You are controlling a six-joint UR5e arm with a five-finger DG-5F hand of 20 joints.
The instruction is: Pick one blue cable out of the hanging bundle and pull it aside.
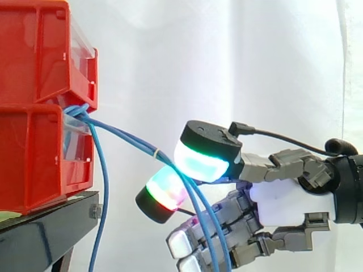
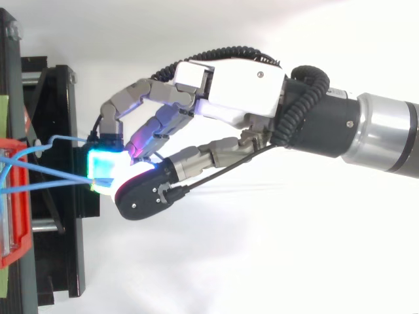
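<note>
From the side, two red bins [image 1: 39, 113] sit stacked on a black stand [image 1: 51, 218], well ahead of the fingers [image 1: 201, 161]. Thin blue cables [image 1: 130, 137] come out at the top of the lower bin's front. One hangs straight down beside the stand. The rest slant to the hand [image 1: 283, 204], where two curled, glowing fingers pinch them before they drop past the lower fingers.

From above, the hand [image 2: 242, 88] holds the blue cables [image 2: 52, 171] in straight lines running from the red bins [image 2: 16, 242] to its fingertips.

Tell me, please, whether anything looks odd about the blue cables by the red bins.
Yes. Several blue cables, not just one, slant from the red bins into the pinch of the robot hand; another cable hangs straight down.
</note>
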